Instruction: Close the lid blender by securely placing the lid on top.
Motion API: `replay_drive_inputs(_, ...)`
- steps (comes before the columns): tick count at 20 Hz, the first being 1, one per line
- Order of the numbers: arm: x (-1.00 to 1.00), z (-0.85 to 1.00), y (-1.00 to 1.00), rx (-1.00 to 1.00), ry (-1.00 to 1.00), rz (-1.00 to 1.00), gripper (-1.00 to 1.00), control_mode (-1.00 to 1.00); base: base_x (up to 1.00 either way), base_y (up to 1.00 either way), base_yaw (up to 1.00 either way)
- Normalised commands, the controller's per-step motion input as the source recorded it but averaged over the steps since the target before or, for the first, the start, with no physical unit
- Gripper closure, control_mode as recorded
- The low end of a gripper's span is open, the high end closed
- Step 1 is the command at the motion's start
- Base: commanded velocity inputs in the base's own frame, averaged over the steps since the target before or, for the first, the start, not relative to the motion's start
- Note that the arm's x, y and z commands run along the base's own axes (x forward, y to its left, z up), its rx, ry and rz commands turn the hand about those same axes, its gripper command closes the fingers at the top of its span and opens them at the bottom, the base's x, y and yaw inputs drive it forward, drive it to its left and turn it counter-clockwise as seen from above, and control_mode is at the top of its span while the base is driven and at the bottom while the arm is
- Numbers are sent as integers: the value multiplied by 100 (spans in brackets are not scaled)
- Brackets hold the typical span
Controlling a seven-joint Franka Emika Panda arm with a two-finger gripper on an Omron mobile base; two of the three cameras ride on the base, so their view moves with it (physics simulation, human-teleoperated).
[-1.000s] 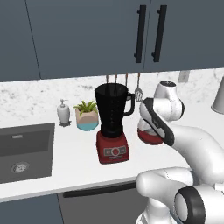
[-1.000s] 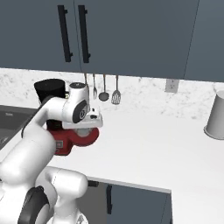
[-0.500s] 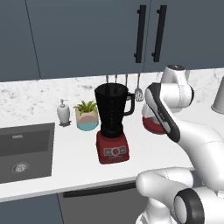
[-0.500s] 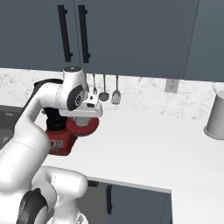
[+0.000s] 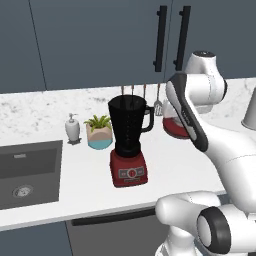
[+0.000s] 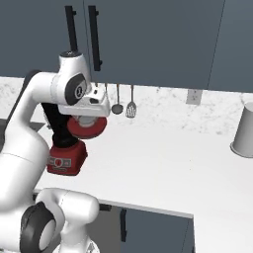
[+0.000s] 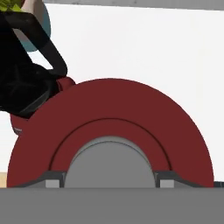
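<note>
The blender (image 5: 129, 126) is a dark jar with a side handle on a red base, standing on the white counter with its mouth uncovered. In the right base view its red base (image 6: 66, 158) shows under my arm. The lid (image 6: 87, 127), a red disc with a grey centre, hangs in the air to the right of the jar, near its top. My gripper (image 6: 87, 119) is shut on it from above. The left base view shows the lid (image 5: 174, 128) partly behind my forearm. In the hand view, the lid (image 7: 109, 127) sits between my fingertips (image 7: 52, 181), with the jar (image 7: 22, 83) at upper left.
A white soap dispenser (image 5: 73, 128) and a potted plant (image 5: 99, 133) stand left of the blender, with a sink (image 5: 25, 170) beyond them. Utensils (image 6: 123, 101) hang on the back wall. A pale canister (image 6: 244, 131) stands at the far right. Cabinets with dark handles (image 5: 170, 37) hang overhead.
My hand has risen with the lid held in it and shifted slightly towards the blender jar. The blender has not moved.
</note>
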Motion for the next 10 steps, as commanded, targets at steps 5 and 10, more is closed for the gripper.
replay_drive_inputs(5,-12,53,27,0,0,-1,100,-100,0,0,0)
replay_drive_inputs(10,-13,47,29,-3,0,0,100,-100,0,0,0)
